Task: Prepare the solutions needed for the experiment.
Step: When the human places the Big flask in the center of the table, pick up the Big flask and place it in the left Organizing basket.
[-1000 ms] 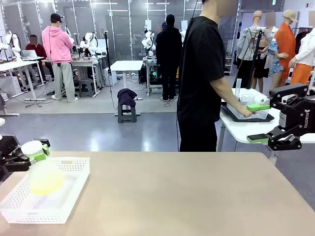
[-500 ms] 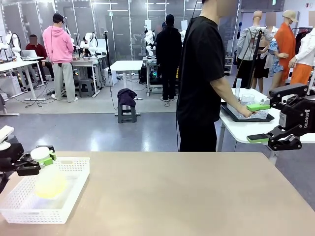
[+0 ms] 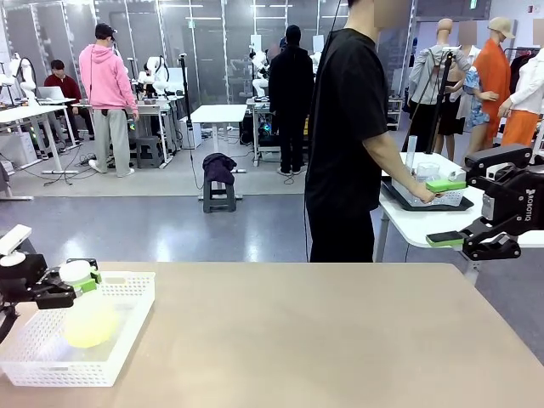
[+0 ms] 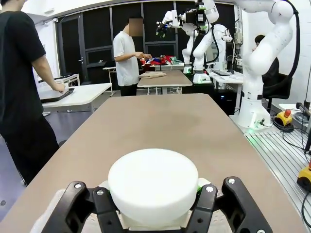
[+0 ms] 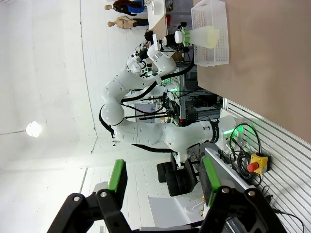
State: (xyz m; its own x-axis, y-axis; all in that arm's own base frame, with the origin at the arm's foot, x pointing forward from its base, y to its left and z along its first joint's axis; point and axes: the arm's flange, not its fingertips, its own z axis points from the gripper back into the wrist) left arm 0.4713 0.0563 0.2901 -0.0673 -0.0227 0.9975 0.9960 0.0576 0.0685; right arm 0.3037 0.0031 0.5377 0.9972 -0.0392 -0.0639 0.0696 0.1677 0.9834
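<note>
a large open robotics lab. white robot arms [image 3: 157,72] stand at work tables [image 3: 218,114] across a grey polished floor, with cables [image 3: 51,174] trailing under the desks. people [image 3: 105,98] stand or sit at the stations; one sits by a laptop [image 3: 51,93]. dark glass partitions [image 3: 204,42] line the back wall. a red emergency stop button [image 4: 286,115] sits on a slotted metal base beside one arm.

White basket [image 3: 119,327] with a lattice pattern at 8 o'clock; the flask [image 3: 87,321] in it glows pale yellow-green under a white cap [image 4: 153,180]. Tan table [image 3: 340,340]. Black grippers, green pads [image 5: 116,175]. Person's black shirt [image 3: 344,110].
</note>
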